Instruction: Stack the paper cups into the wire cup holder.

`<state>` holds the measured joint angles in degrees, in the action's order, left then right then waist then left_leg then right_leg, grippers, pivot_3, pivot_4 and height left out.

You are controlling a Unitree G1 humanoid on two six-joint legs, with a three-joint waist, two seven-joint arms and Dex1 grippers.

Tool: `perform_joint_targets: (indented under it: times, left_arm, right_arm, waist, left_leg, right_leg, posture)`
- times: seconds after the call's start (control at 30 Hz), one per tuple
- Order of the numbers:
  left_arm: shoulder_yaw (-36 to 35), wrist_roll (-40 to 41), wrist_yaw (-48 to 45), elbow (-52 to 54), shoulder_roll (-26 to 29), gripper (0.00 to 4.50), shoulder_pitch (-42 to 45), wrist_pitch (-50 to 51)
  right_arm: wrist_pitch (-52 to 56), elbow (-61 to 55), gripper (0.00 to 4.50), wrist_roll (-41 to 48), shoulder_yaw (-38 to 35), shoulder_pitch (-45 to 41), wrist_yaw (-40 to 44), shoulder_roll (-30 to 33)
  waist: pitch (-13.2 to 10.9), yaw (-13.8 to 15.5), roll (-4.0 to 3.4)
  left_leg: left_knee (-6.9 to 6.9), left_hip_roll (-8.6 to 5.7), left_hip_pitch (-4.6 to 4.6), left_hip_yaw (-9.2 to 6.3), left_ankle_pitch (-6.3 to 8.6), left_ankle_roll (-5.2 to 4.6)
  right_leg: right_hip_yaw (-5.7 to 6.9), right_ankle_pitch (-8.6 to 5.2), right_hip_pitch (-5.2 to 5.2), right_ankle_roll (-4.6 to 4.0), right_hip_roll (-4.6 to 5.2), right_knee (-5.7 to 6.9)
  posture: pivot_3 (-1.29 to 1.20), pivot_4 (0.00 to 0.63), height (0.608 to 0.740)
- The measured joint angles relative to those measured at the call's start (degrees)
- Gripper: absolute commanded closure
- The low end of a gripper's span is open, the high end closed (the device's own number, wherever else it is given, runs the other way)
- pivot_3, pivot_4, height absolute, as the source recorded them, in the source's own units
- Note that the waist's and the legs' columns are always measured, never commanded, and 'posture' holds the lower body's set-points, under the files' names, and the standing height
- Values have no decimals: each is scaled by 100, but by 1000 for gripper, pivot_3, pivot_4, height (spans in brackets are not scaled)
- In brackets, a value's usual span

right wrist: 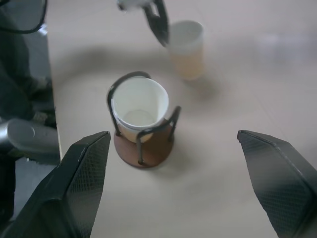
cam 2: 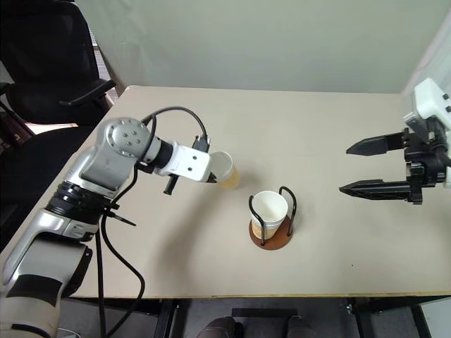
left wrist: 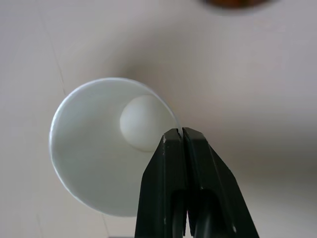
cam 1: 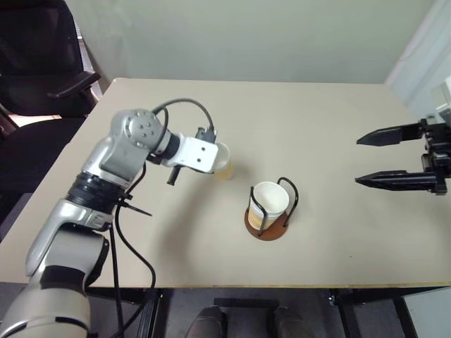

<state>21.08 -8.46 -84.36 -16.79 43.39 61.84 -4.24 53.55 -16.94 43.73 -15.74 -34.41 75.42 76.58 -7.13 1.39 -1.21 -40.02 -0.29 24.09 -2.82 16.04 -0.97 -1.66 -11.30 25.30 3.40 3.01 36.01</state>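
The left gripper had its jaws clenched on the rim of a paper cup, pinching the wall between them. The cup hung tilted in that grip, its mouth turned toward the wrist and its tan side toward the surface, which it seemed to clear. In the left wrist view its white inside and round bottom showed just behind the closed fingers.

The right gripper stood well apart on the other side, its jaws released and spread wide, holding nothing, pointing across toward the middle of the surface.

Between the two grippers stood the wire cup holder, its reddish-brown disc flat on the surface and its black wire loops upright. A second paper cup sat upright inside it, mouth up, the loops rising around its sides. The held cup was near the holder, on the robot's left and a little farther from the robot, not touching it. No object lay between the held cup and the holder.

A black cable looped from the left wrist back along the forearm.

The surface was a pale beige tabletop, matte and plain. Beyond its far edge rose a light greenish wall. A black office chair stood off the far left corner, and a white panel stood at the far right.
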Motion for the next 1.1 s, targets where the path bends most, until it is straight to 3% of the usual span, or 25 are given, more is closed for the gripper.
perform_joint_targets:
  times: [0.27, 0.53, 1.1]
  left_arm:
    - [-127, 759, -574, 268, -104, 4452, 704, 340]
    - [691, 1761, -608, 256, 0, 4452, 1521, 334]
    - [2042, 3620, -627, 132, 104, 4452, 2294, 861]
  right_arm:
    - [-35, -295, 231, -116, -1116, 1473, 155, 23]
    - [619, -1280, 231, 189, -2443, 2081, -86, -162]
    - [884, -1710, 231, 349, -3035, 2555, -591, -250]
  waist:
    - [0, 11, -1]
    - [-1, 9, 0]
    - [-1, 7, 0]
  left_leg:
    - [0, 1, -4, 6, 3, -4]
    - [-3, 2, -4, 7, 8, -12]
    - [-4, 2, -4, 9, 10, -14]
  right_leg:
    - [-2, 0, -3, 0, 2, 5]
    - [-3, 0, -6, 1, 2, 0]
    - [-3, 4, -7, 8, 1, -4]
  posture:
    - [0, 150, 740]
    - [0, 150, 740]
    - [0, 150, 740]
